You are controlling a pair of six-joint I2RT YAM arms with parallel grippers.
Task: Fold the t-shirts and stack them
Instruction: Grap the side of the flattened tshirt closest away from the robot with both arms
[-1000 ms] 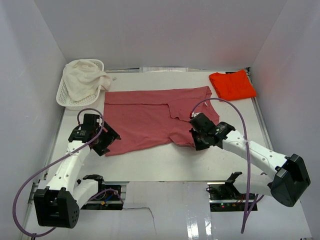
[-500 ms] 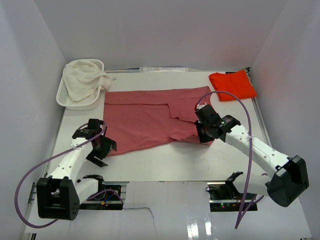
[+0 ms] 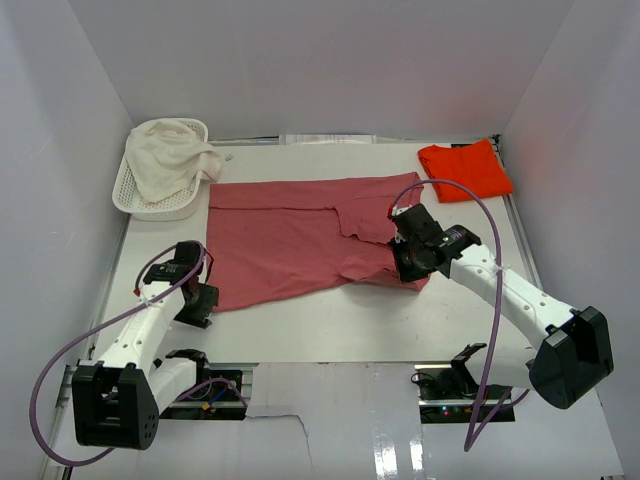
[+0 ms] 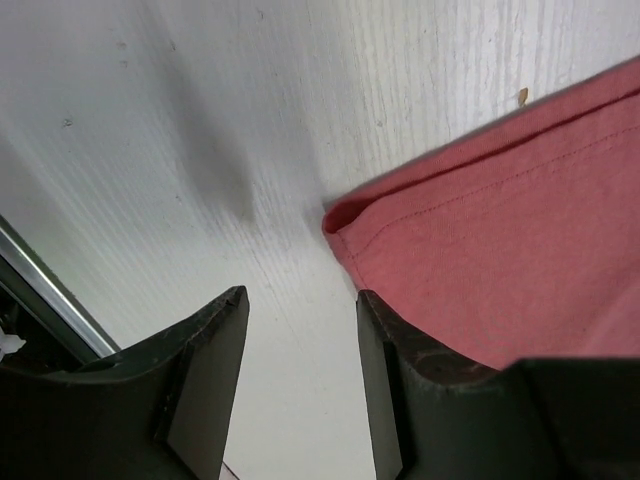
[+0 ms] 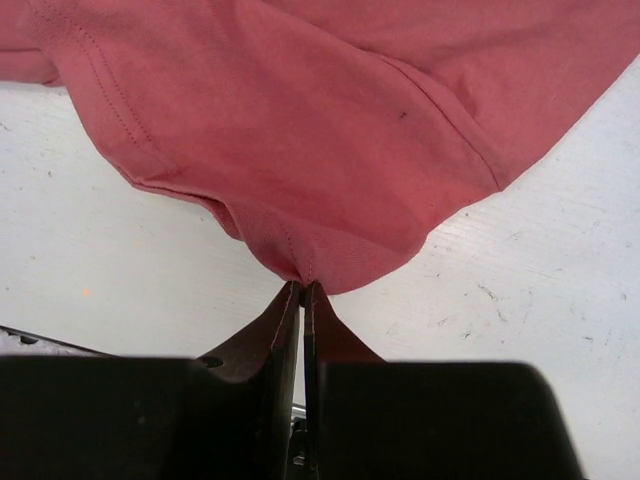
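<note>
Movement since a second ago: left gripper (image 4: 300, 297) has slid back to the near-left corner of the rose-red t-shirt (image 3: 290, 240) on the table (image 3: 330, 320), jaws narrower yet apart, while right gripper (image 5: 303, 288) pinches its hem, the grip hidden from above.

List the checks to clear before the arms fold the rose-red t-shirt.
1. Right gripper shut on the rose-red t-shirt at its near edge: ok.
2. Left gripper holding the shirt's near left corner: not ok; jaws apart, corner just ahead of them.
3. Shirt lying flat: not ok; rumpled by the right gripper.
4. Orange-red t-shirt folded, lying apart at the far right: ok.
5. Number of layers pinched by the right gripper: cannot tell.
</note>
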